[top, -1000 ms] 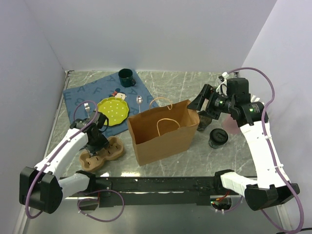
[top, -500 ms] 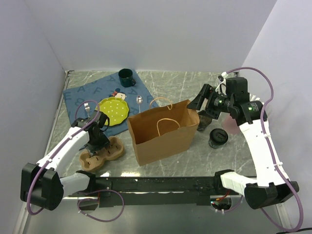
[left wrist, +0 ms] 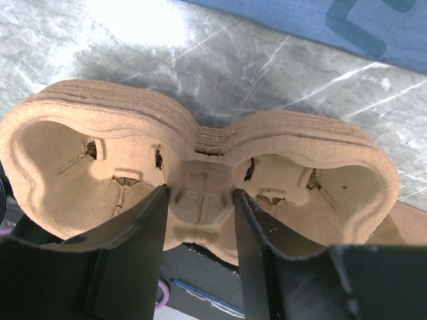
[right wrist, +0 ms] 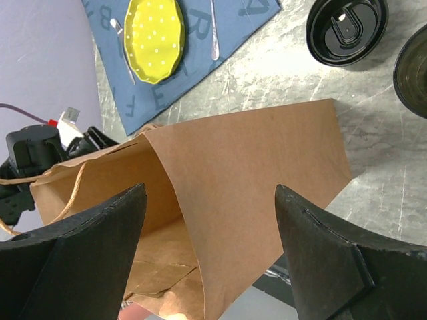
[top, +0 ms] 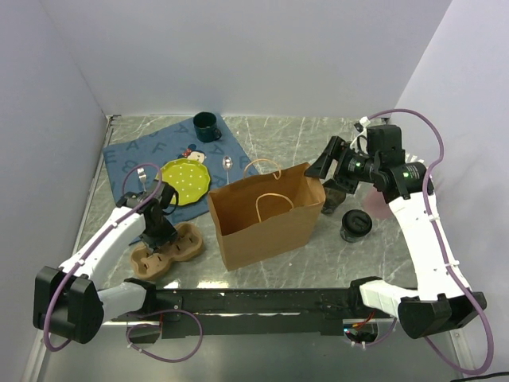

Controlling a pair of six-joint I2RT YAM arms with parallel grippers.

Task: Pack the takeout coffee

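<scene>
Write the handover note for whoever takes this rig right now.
Left gripper: fingers straddle the middle of the cardboard cup carrier; whether it grips is unclear.
Right gripper: open, empty, above the right side of the brown paper bag.
Takeout coffee: lidded, standing on the table right of the bag, apart from both grippers.
Done: bag stands open.
Left: pick up the coffee and lower it into the bag.

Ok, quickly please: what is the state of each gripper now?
Left gripper: closed on the middle of the pulp cup carrier.
Right gripper: open, holding nothing, fingers spread over the brown paper bag.
</scene>
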